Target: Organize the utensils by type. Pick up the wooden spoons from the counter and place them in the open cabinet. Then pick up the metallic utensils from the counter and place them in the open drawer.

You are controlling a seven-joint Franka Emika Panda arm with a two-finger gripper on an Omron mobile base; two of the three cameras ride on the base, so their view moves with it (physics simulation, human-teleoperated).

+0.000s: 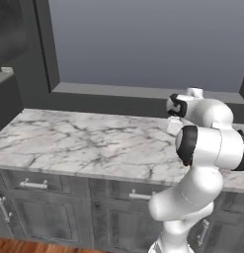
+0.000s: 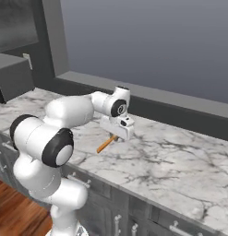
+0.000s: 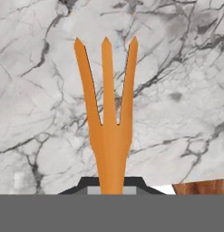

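My gripper (image 2: 116, 134) hangs a little above the white marble counter (image 2: 180, 161) and is shut on the orange utensil (image 2: 106, 144), which sticks out below it at a slant. In the hand view this wooden spoon is bright orange, with three tines pointing away from my gripper (image 3: 111, 185), over the veined counter (image 3: 36, 90). In the left base view my own arm hides most of the hand above the counter (image 1: 84, 143). I see no open cabinet or open drawer from here.
Dark drawer fronts with short silver handles (image 1: 33, 184) run below the counter. A dark boxy unit (image 2: 14, 76) stands at the counter's left end. A grey ledge and wall (image 1: 143, 49) close off the back. Wooden floor (image 1: 24, 245) lies below.
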